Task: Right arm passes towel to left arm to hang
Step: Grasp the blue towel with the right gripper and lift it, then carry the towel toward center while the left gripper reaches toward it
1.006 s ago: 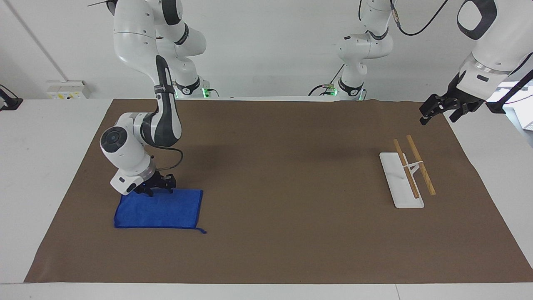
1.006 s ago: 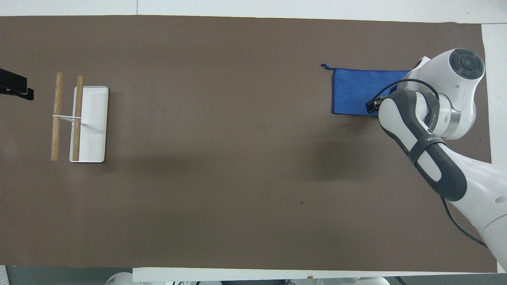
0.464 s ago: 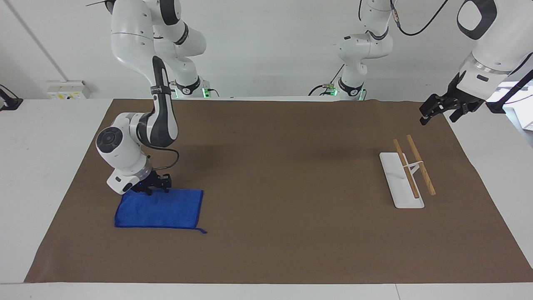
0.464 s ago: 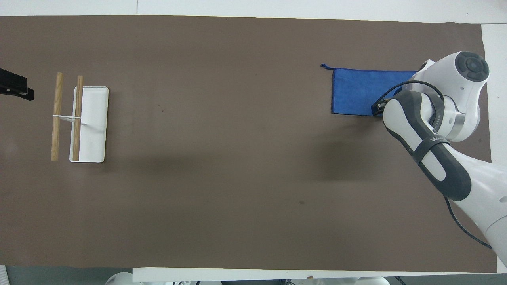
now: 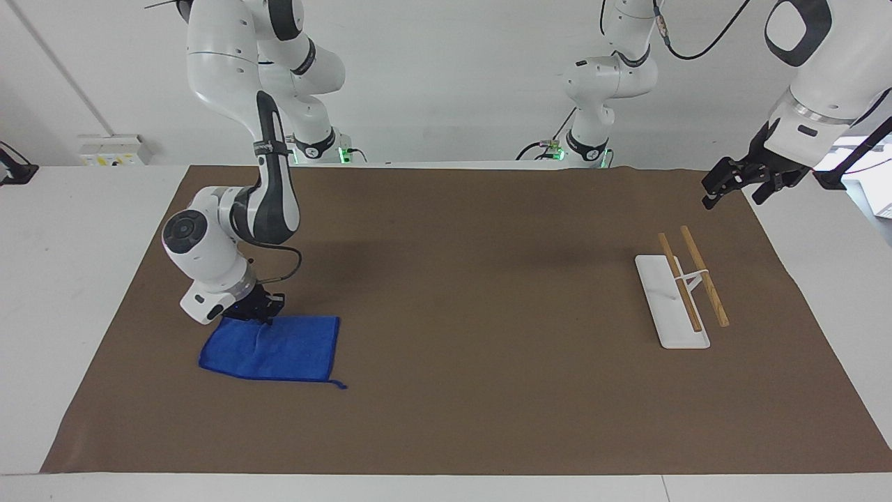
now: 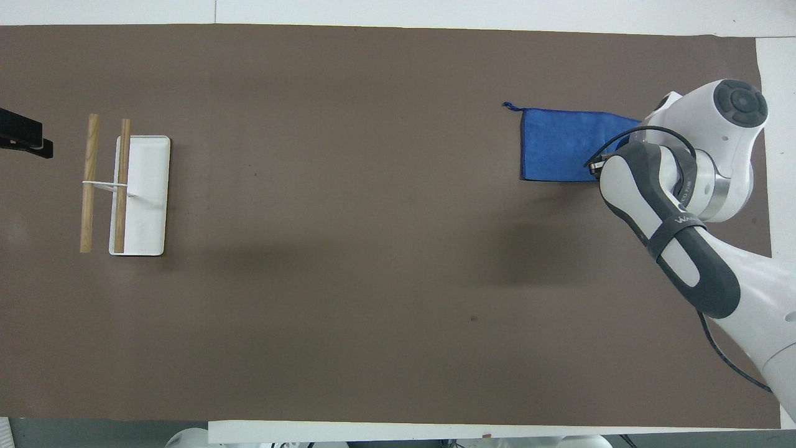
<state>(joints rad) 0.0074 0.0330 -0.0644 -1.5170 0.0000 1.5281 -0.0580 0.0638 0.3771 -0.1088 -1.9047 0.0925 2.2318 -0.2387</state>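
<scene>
Towel [image 5: 275, 348] corner pinched by right gripper [image 5: 259, 315]; jaws hidden overhead.

One towel [image 5: 275, 348] lies on the table [image 5: 446, 390], and it is the only cloth there. One brown mat [image 5: 488, 411] covers the table. One white rack [image 5: 671, 302] stands on the mat; it carries two wooden bars [image 5: 704, 275], side by side. Two end effectors show: the right end effector [image 5: 255, 312], one, and the left end effector [image 5: 732, 183], one. Two robot arms are visible in the facing view, and one wall socket strip [image 5: 111, 150].
</scene>
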